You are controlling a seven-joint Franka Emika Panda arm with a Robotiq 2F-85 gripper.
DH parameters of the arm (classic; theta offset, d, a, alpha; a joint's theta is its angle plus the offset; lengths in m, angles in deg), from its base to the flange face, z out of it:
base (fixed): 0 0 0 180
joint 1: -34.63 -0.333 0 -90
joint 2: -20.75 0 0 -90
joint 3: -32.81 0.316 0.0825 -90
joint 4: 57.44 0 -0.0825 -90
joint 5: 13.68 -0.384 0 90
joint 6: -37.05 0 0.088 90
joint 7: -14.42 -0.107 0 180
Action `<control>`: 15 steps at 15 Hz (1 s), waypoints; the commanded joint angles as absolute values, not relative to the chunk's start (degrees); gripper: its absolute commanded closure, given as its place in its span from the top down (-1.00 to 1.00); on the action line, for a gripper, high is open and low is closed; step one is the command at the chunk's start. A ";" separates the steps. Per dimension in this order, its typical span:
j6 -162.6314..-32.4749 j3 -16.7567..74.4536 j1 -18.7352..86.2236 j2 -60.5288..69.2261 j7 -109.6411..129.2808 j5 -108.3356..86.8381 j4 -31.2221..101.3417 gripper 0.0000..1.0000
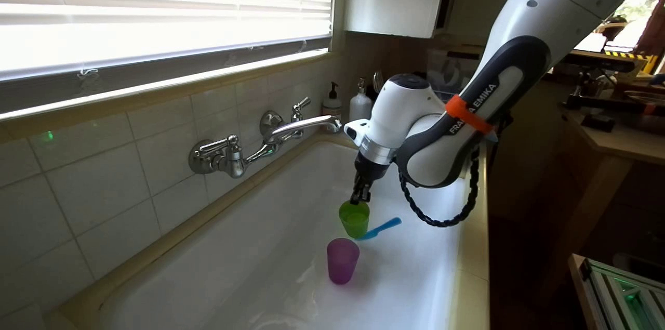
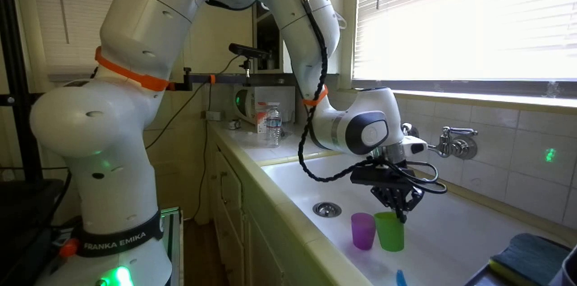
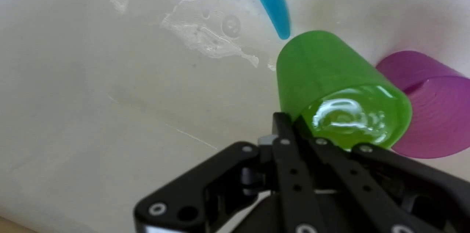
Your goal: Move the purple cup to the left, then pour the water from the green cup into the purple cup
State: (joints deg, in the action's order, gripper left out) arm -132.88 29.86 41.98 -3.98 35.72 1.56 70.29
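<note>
In an exterior view my Franka arm slopes in from the upper right, folds at the wrist and points its gripper downward at the rim of the green cup. The purple cup stands just beside it in the glossy white sink. Both cups are plain, tapered tumblers with translucent walls. A blue utensil lies near the green cup; a chrome faucet juts from pale tiles. In an exterior view I also get the arm's base, its links arching overhead and down to the sink; the round metal drain and a blue-grey and yellow sponge show only there. Whether the green cup is off the sink floor, I cannot tell. In the wrist view the black fingers are clamped on the green cup's wall, one inside, one outside. Bright, wavy reflections show within that cup, and a wet patch with a ragged edge marks the sink floor. The purple cup is partly hidden behind; contact unclear.
</note>
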 commanded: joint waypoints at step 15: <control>-122.97 23.38 32.97 -1.02 31.45 13.24 69.27 -0.98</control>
State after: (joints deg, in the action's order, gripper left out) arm -126.01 24.44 34.82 -2.33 34.03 10.58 69.93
